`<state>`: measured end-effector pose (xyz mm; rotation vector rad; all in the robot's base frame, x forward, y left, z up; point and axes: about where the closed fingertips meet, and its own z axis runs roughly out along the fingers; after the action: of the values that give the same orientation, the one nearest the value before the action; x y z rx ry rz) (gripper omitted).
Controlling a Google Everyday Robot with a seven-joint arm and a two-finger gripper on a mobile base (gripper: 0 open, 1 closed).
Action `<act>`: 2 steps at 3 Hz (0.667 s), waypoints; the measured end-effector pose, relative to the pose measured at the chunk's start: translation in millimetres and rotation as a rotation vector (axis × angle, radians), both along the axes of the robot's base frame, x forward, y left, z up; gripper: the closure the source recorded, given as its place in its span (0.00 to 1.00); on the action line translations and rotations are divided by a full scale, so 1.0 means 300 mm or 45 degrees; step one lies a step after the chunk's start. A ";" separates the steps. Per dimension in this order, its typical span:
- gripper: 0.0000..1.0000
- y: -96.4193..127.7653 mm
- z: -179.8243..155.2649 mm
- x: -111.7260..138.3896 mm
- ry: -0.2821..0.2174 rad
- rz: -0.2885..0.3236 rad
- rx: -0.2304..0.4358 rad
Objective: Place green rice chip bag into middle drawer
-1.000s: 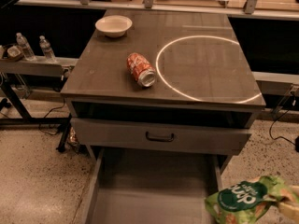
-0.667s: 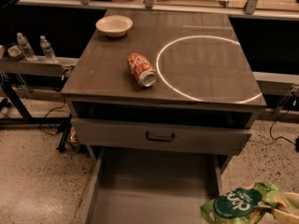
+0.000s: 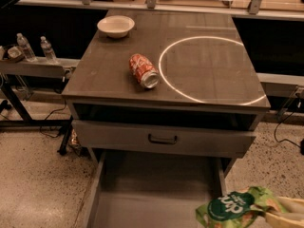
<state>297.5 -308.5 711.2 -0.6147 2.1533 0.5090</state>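
Observation:
The green rice chip bag (image 3: 236, 208) is at the bottom right of the camera view, with its dark green round logo facing up. My gripper (image 3: 281, 212) comes in from the lower right edge and is shut on the bag's right end. It holds the bag over the front right corner of the middle drawer (image 3: 147, 196). The drawer is pulled out below the cabinet, and the part of its flat grey floor that shows is bare. The bag covers part of the drawer's right wall.
A grey drawer front with a black handle (image 3: 162, 139) sits shut above the open drawer. On the cabinet top lie a red-orange soda can (image 3: 143, 71) on its side, a white bowl (image 3: 115, 26) and a white circle marking (image 3: 209, 70). Water bottles (image 3: 26, 46) stand on a shelf at left.
My gripper has carried the bag a little to the left and slightly lower, toward the open drawer's right side. The can, the bowl and the drawers have not moved.

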 end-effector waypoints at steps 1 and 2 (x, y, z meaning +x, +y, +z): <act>1.00 0.187 -0.185 0.057 0.043 0.000 0.075; 1.00 0.379 -0.399 0.170 0.058 -0.006 0.152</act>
<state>348.5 -194.8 591.4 -0.5362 2.1488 0.6499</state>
